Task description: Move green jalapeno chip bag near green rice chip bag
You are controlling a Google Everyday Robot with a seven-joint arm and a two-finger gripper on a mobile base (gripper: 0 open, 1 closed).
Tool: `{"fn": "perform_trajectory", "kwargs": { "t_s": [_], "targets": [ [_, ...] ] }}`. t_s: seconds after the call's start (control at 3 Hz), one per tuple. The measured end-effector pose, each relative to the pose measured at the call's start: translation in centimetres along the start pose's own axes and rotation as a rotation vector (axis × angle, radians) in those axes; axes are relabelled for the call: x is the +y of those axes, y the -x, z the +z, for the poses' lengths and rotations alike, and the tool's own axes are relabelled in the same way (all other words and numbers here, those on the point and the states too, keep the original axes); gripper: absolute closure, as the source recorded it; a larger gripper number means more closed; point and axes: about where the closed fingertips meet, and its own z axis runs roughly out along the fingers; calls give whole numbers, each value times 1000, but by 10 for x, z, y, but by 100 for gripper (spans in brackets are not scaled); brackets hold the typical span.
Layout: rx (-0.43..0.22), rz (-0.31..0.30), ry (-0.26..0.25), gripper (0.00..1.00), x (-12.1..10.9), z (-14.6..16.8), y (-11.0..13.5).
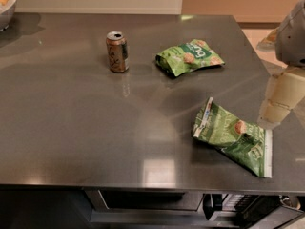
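Observation:
The green jalapeno chip bag [233, 137] lies flat on the grey table [71, 128] at the front right, dark green and wrinkly with white end strips. The green rice chip bag [189, 57] lies farther back near the table's middle, bright green with white letters. My gripper [279, 104] hangs at the right edge of the view, just right of and slightly above the jalapeno bag, apart from it. Only its pale cream lower part and a grey arm joint above it show.
An opened brown soda can [117, 51] stands upright to the left of the rice chip bag. A silvery bowl [6, 6] sits at the table's far left corner. The table's front edge runs along the bottom, with dark equipment beneath.

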Motion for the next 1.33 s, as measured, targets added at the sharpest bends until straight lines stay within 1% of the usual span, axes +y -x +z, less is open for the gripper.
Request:
{"fn": "perform_trajectory", "kwargs": {
  "t_s": [0.33, 0.67, 1.0, 1.33],
  "targets": [
    [1, -21, 11, 0, 13, 20, -3],
    [13, -21, 34, 0, 29, 47, -13],
    [17, -8, 70, 0, 39, 72, -22],
    [23, 13, 79, 0, 41, 93, -31]
  ]
}}
